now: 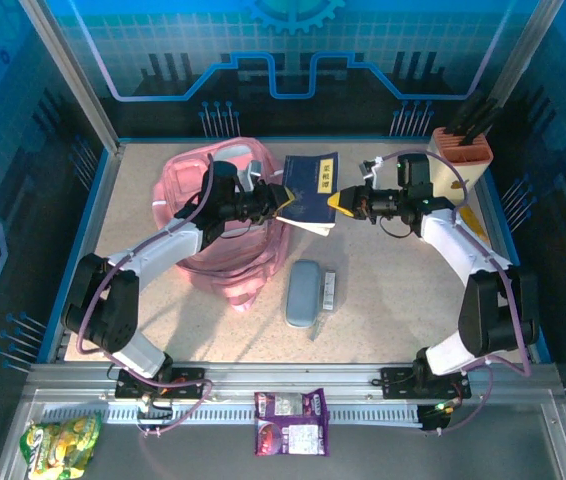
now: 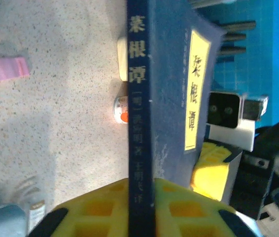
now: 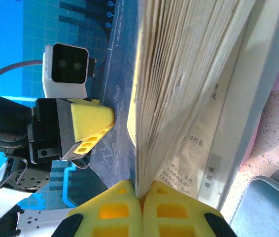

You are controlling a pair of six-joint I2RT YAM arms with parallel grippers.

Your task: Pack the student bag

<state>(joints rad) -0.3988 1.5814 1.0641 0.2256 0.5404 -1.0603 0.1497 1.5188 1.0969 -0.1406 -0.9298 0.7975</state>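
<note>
The bag (image 1: 191, 180) is soft pink cloth, wrinkly and a bit shiny. The book (image 1: 310, 185) has a smooth dark blue paper cover with a dull shine. Its pages (image 3: 179, 74) are thin, matt, cream paper. The pads (image 2: 100, 212) of the left claw (image 1: 283, 200) are matt yellow plastic. The bench (image 1: 383, 300) looks rough and speckled, like stone. The grey case (image 1: 305, 292) is smooth. The purple packet (image 1: 291, 422) is glossy plastic. The rail (image 1: 293, 372) is dull metal.

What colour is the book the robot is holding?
The book is dark blue with a yellow title strip, clearest in the left wrist view.
</note>
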